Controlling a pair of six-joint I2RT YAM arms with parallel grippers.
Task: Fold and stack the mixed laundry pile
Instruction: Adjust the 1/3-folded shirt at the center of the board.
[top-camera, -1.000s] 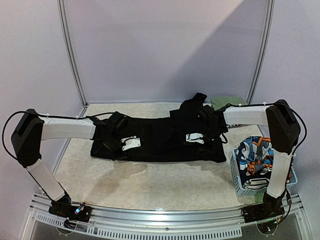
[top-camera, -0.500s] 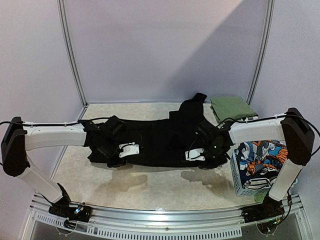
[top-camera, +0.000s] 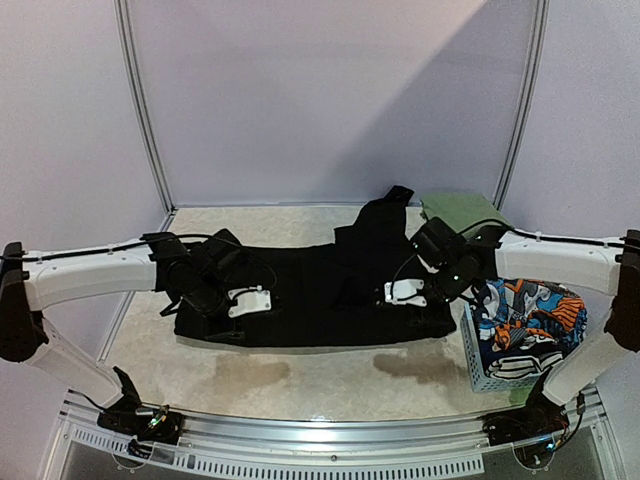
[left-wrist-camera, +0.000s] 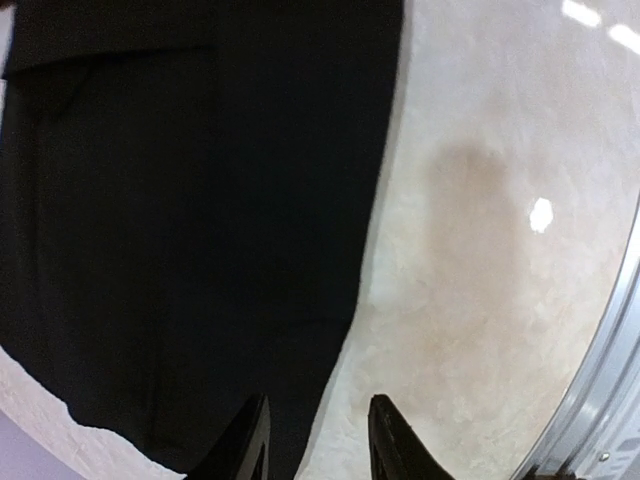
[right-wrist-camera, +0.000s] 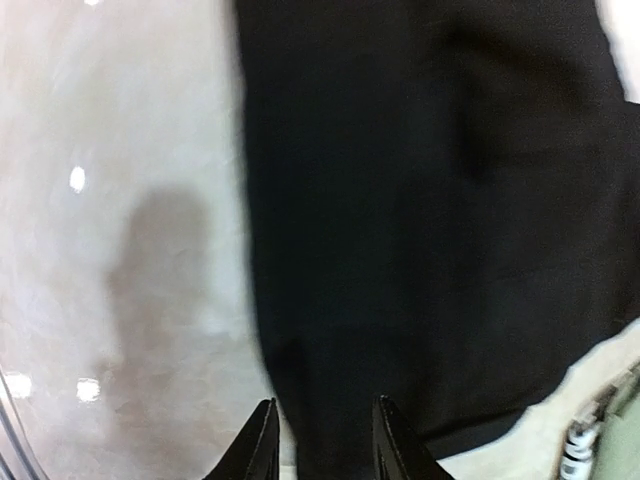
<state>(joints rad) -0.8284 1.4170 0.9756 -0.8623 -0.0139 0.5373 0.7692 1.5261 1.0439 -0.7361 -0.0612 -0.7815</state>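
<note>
In the basket (top-camera: 476, 366) lies a cartoon-print garment (top-camera: 525, 315); left end effector (left-wrist-camera: 318, 445), right end effector (right-wrist-camera: 322, 445) both part-open, empty.

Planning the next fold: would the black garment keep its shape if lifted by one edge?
Probably floppy: the black garment lies flat on the table with a rumpled far part, so it would likely sag. It looks thin, likely light; pushing may bunch it.

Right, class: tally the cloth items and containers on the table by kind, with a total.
Black garment: 1
Cartoon-print garment: 1
Folded green cloth: 1
Folded black-and-white cloth: 1
Plastic basket: 1
Total: 5
</note>
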